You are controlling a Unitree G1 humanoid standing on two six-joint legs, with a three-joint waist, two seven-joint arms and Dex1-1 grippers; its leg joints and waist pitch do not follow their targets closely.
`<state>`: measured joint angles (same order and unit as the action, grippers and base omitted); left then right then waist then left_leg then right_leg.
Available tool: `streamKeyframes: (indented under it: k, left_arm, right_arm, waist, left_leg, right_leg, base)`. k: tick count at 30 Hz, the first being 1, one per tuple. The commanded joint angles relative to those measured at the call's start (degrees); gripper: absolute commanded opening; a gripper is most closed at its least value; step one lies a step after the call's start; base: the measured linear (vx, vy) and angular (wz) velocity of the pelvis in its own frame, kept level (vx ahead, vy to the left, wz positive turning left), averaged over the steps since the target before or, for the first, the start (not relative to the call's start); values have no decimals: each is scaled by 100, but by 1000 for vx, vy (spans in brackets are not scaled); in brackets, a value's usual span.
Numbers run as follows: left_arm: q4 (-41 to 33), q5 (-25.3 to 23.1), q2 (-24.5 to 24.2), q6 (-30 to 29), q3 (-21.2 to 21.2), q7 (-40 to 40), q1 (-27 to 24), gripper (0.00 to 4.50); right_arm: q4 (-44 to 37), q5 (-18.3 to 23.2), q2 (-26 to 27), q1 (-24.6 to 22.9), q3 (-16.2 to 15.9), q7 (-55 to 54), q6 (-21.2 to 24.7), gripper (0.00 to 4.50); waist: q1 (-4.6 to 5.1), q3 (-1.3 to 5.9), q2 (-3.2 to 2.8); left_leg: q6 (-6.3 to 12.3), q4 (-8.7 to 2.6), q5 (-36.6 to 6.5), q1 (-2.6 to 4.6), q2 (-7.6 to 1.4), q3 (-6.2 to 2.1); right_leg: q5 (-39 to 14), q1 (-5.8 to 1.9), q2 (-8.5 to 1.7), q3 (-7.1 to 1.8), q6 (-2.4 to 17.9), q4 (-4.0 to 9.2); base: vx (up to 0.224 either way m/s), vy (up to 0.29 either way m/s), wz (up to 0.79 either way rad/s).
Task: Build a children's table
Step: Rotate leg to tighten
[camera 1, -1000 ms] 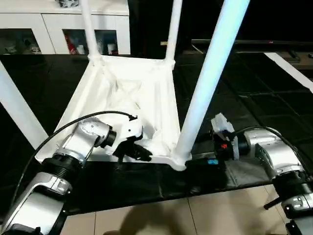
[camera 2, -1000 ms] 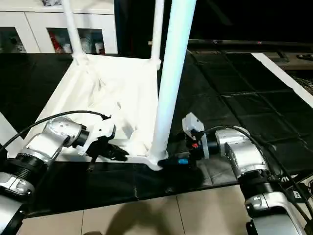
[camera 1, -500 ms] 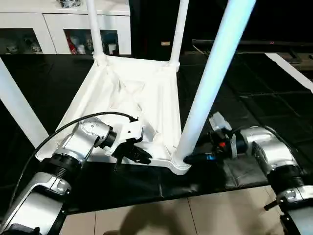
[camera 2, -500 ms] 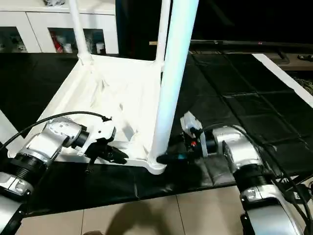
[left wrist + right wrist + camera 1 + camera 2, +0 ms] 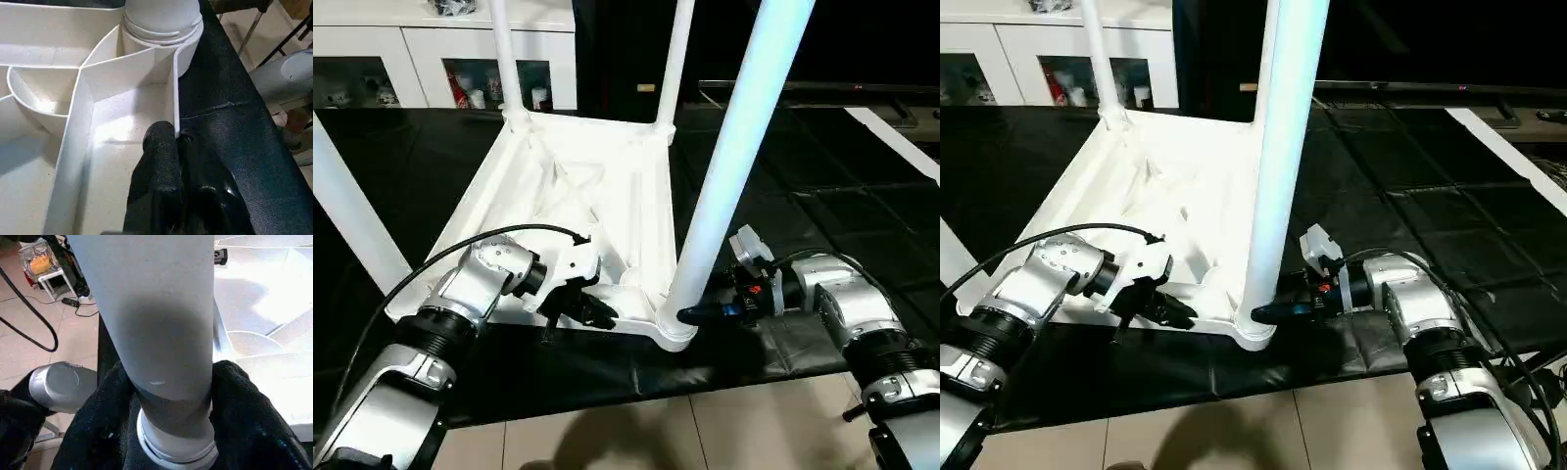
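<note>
The children's table lies upside down on a black mat, its ribbed white underside [image 5: 578,186] facing up and four white legs standing from the corner sockets. My left gripper [image 5: 597,311] is at the near rim, shut on the thin rim wall [image 5: 175,117] just beside the near right socket [image 5: 161,29]. My right gripper [image 5: 690,315] reaches in from the right at the base of the near right leg [image 5: 724,166]. Its two black fingers [image 5: 244,416] press against both sides of that leg [image 5: 161,333], just above the socket.
The other legs stand at the far left [image 5: 504,59], far right [image 5: 675,59] and near left [image 5: 347,211]. A white glass-door cabinet [image 5: 440,49] stands behind. The black mat [image 5: 803,196] ends close in front at tiled floor [image 5: 636,431]. Cables [image 5: 29,328] lie on the floor.
My right gripper has moved in to the base of the near right leg and closed around it. The left gripper has kept its hold on the rim.
</note>
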<state>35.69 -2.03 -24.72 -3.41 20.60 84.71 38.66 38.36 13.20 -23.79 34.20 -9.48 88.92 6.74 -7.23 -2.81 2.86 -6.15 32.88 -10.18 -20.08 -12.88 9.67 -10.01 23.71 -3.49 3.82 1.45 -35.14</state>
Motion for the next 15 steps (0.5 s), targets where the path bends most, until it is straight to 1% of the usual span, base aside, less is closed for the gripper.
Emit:
streamKeyframes:
  k: [1, 3, 4, 5, 6, 7, 8, 9, 10, 11, 12, 13, 14, 15]
  left_arm:
    - [-23, -54, 153, -48, 156, -67, 39, 0]
    - [-22, -48, 276, -256, 81, -345, 53, 0]
    - [-31, -29, 358, -349, 31, -498, 55, 0]
    - [-27, -13, 456, -440, -25, -681, 62, 0]
    - [-27, -13, 456, -440, -25, -681, 62, 0]
    - [-23, 0, 581, -540, -90, -921, 67, 0]
    - [-52, 61, 880, -783, -208, -1362, 50, 0]
    - [-52, 61, 880, -783, -208, -1362, 50, 0]
    - [-57, 82, 1166, -915, -287, -1773, 33, 0]
    - [-44, 118, 1343, -1039, -345, -1995, 33, 0]
    - [-15, 148, 1521, -1147, -411, -2231, 43, 0]
    - [37, 164, 1684, -1220, -477, -2475, 65, 0]
    - [189, 182, 1991, -1340, -587, -2928, 142, 0]
    - [271, 194, 2124, -1372, -651, -3156, 192, 0]
  right_arm:
    - [-178, 55, 78, -85, 33, -158, 117, 201]
    - [-256, 78, 194, -179, 148, -557, 154, 201]
    - [-310, 70, 266, -238, 197, -806, 196, 201]
    - [-358, 24, 350, -300, 231, -1088, 192, 201]
    - [-358, 24, 350, -300, 231, -1088, 192, 200]
    - [-428, -33, 463, -382, 261, -1423, 207, 200]
    - [-551, -220, 749, -542, 318, -2269, 234, 199]
    - [-551, -220, 749, -542, 318, -2269, 234, 198]
    - [-541, -356, 1030, -589, 398, -3064, 442, 198]
    - [-502, -386, 1185, -576, 449, -3422, 583, 194]
    - [-456, -392, 1348, -547, 513, -3764, 725, 193]
    - [-421, -381, 1492, -513, 562, -4018, 848, 193]
    - [-309, -397, 1790, -404, 630, -4527, 996, 193]
    - [-242, -414, 1910, -338, 632, -4703, 1083, 193]
  waist:
    - [24, 397, 1]
    - [19, 382, -21]
    - [26, 369, -23]
    - [36, 345, -18]
    - [44, 328, -21]
    - [79, 322, -32]
    - [112, 305, -28]
    - [117, 305, -28]
    - [182, 287, -23]
    - [240, 288, -26]
    - [263, 300, -13]
    - [301, 298, -35]
    - [337, 303, -5]
    - [372, 281, -10]
  left_leg:
    - [329, -275, -715, 3, -44, 80]
    - [300, -284, -789, 11, -44, 72]
    - [249, -291, -906, 9, -40, 70]
    - [197, -305, -1067, 20, -37, 68]
    - [165, -319, -1156, 25, -36, 63]
    - [89, -330, -1328, 38, -32, 43]
    - [9, -341, -1390, 41, -29, 35]
    - [-9, -343, -1456, 69, -24, 28]
    - [-41, -355, -1571, 44, -9, 11]
    - [-85, -373, -1637, 23, 6, -17]
    - [-73, -364, -1663, 18, 18, -23]
    - [-47, -355, -1699, 37, 24, -22]
    - [2, -337, -1769, 67, 29, -18]
    - [38, -327, -1844, 74, 51, -13]
  right_leg:
    - [-664, -384, -362, -238, 1323, 332]
    - [-806, -369, -365, -233, 1278, 349]
    - [-1068, -366, -373, -231, 1209, 379]
    - [-1452, -351, -379, -228, 1102, 429]
    - [-1691, -346, -383, -224, 1031, 457]
    - [-2110, -339, -396, -219, 911, 493]
    - [-2329, -324, -397, -225, 791, 530]
    - [-2465, -305, -404, -215, 755, 551]
    - [-2738, -312, -393, -207, 655, 575]
    - [-2959, -337, -401, -175, 546, 596]
    - [-3050, -346, -405, -162, 483, 612]
    - [-3104, -320, -400, -162, 449, 645]
    - [-3125, -289, -390, -159, 455, 670]
    - [-3206, -260, -378, -148, 463, 689]
  base:
    - [0, 0, 0]
    - [0, 0, 0]
    - [0, 0, 0]
    - [0, 0, 0]
    - [0, 0, 0]
    - [0, 0, 0]
    - [0, 0, 0]
    - [0, 0, 0]
    - [0, 0, 0]
    - [0, 0, 0]
    - [0, 0, 0]
    - [0, 0, 0]
    - [0, 0, 0]
    - [0, 0, 0]
